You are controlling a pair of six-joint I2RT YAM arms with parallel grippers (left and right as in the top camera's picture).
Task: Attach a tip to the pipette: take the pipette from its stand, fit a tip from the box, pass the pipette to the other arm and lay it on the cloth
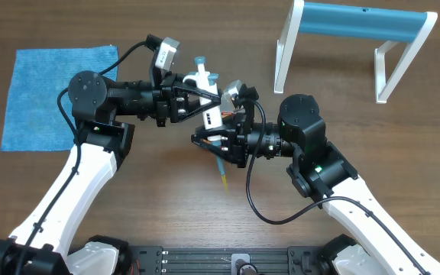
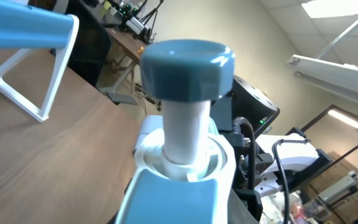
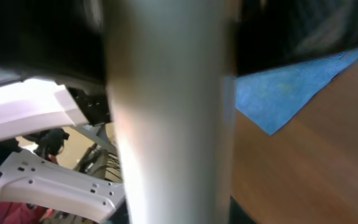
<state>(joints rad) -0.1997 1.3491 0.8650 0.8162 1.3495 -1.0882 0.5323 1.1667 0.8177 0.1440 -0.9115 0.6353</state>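
Wooden worktop (image 1: 166, 214), pipette (image 1: 202, 76) at centre, long axis far to near, tip pointing near, left end effector (image 1: 205, 98) and right end effector (image 1: 221, 141) both clamped on it.

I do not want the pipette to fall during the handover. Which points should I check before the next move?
1. Tip fitted on pipette: ok.
2. Right gripper shut on the pipette body: ok.
3. Left gripper at the pipette's upper end, firm hold: cannot tell.
4. Pipette off its stand: ok.
5. Cloth lying flat on the left arm's side: ok.
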